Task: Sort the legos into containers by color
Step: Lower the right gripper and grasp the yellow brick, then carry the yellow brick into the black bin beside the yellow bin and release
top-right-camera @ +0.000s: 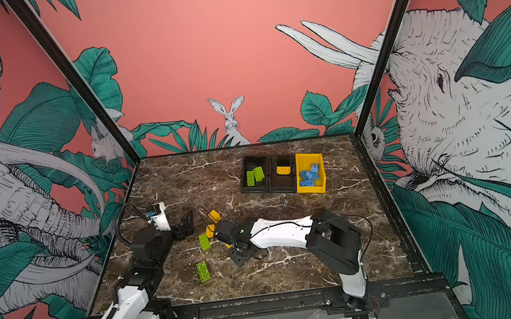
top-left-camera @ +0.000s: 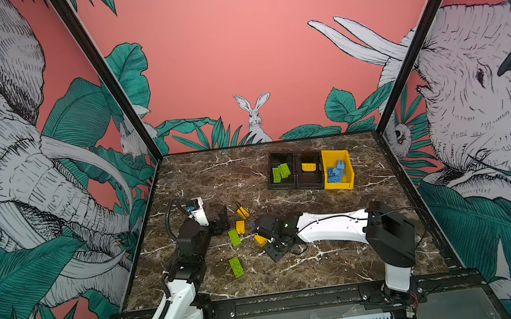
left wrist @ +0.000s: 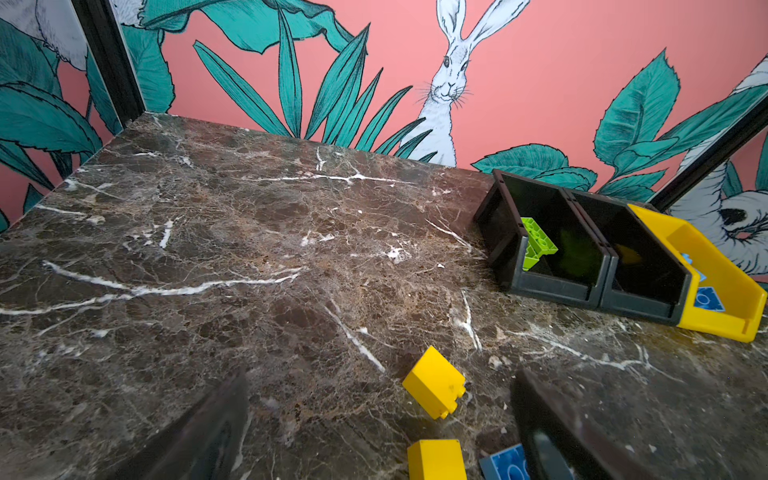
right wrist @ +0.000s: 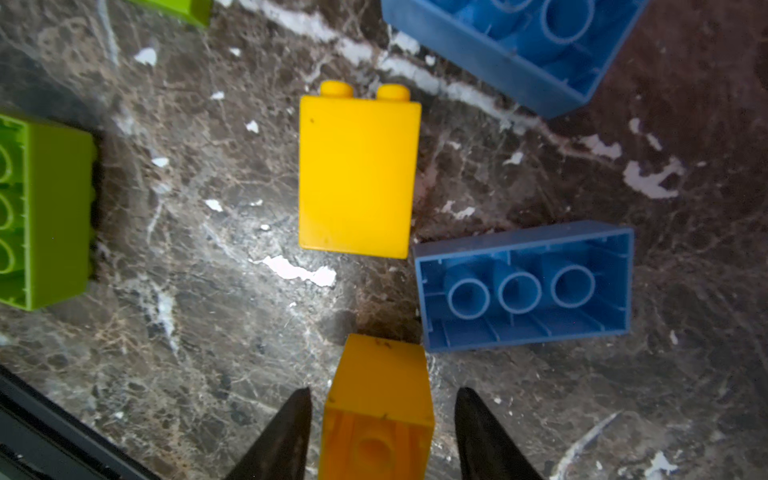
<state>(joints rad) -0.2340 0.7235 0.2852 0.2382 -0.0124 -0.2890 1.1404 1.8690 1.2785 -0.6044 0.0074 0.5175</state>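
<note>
Right pincer (right wrist: pixel 383 390) first: its jaws stand partly open on either side of an orange-yellow brick (right wrist: pixel 376 419) that lies on the worktop (right wrist: pixel 208 332). A sliver of marble shows between each fingertip and the plastic, so I have hold of nothing. Just beyond that brick lies a second yellow brick (right wrist: pixel 359 174), flat on its side with its studs pointing away from me. Beside these two, a blue brick (right wrist: pixel 523 286) lies hollow side up, nearly touching the second yellow brick at one corner. Farther on is another blue brick (right wrist: pixel 519 45), also hollow side up. Off to the opposite side, a green brick (right wrist: pixel 45 212) lies apart from the yellows.

My left pincer (left wrist: pixel 380 376) is spread wide and grips nothing. A tilted yellow brick (left wrist: pixel 434 382) lies just ahead of its fingers (left wrist: pixel 552 428), touching neither.

At the far right of the worktop the three bins stand in a touching row. The left black bin (top-left-camera: pixel 281 187) holds green bricks (top-left-camera: pixel 281 172), the middle black bin (top-left-camera: pixel 310 186) holds one yellow piece (top-left-camera: pixel 310 166), and the yellow bin (top-left-camera: pixel 339 185) holds blue bricks (top-left-camera: pixel 336 171).
</note>
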